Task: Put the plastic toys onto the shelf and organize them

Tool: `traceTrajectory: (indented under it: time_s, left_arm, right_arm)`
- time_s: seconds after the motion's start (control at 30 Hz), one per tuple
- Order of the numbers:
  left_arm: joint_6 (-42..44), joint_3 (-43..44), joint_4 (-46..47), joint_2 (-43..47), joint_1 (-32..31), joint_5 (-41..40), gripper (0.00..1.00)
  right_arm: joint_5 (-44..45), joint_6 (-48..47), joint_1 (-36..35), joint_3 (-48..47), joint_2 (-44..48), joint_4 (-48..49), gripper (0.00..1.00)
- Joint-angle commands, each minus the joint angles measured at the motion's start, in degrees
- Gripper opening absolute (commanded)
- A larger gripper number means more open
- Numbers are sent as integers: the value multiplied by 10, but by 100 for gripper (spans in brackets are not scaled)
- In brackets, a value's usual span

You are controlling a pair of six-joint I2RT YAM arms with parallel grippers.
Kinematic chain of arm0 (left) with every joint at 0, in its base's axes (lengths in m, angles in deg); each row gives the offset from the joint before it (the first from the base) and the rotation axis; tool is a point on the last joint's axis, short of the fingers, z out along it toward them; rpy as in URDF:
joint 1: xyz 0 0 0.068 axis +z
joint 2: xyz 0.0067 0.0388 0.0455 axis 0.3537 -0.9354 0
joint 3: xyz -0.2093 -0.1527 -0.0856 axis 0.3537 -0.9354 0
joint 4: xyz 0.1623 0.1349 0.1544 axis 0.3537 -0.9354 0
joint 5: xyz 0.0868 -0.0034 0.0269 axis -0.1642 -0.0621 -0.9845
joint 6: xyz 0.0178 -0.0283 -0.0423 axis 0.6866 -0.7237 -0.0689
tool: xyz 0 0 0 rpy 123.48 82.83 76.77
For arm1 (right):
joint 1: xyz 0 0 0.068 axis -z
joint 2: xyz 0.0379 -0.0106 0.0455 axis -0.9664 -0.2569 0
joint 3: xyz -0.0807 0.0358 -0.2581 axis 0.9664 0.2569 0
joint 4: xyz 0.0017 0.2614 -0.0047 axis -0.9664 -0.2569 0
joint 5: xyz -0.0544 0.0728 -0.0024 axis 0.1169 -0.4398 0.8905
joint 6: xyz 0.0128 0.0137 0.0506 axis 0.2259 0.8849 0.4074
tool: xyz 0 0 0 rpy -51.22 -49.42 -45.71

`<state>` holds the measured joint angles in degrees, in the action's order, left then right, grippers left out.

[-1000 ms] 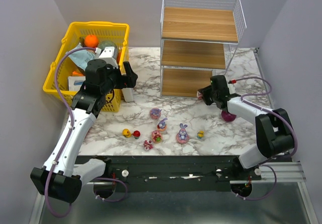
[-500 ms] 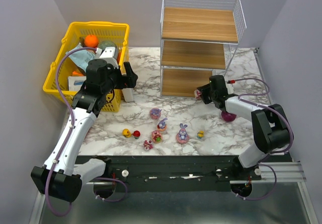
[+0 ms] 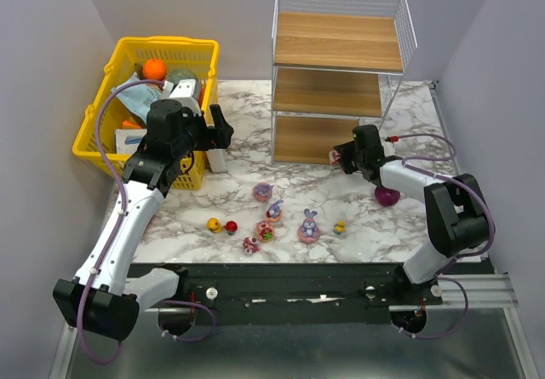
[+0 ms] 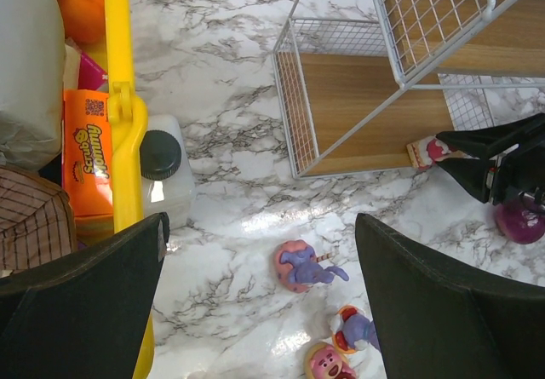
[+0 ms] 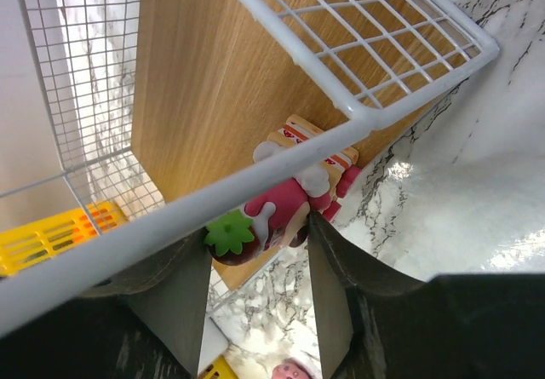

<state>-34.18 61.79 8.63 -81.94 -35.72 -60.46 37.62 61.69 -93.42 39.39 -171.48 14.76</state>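
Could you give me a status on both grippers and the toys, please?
Left gripper open, hovering over table. Right gripper shut on pink toy at shelf bottom board edge. Other toys loose on table. Path clear.

**Left gripper spread wide, right gripper pinched on a toy.**

In the top view, the left arm (image 3: 128,217) climbs from the lower left corner. Its white link slants up to a black wrist in the upper left, and the left gripper (image 3: 219,130) points right. In the left wrist view, its dark fingers (image 4: 81,298) fill the two lower corners, far apart. The right arm (image 3: 417,179) rises from the lower right, bends at the right edge and stretches low and leftward toward the centre. The right gripper (image 3: 341,155) has its fingers (image 5: 328,255) drawn close together, pressed on either side of a pink toy (image 5: 277,213).
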Motion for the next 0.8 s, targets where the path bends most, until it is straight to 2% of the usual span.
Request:
traceTrajectory:
  time_s: [0.0,0.37,0.77]
  left_arm:
    - [6,18,1,-1,3,-9,99]
    - [4,10,2,1,3,-7,99]
    - [5,13,-5,-2,3,-2,99]
  right_arm:
    - [45,28,2,-9,-13,-46,45]
    - [104,9,5,-32,-5,-104,44]
    - [154,100,5,-50,-20,-170,49]
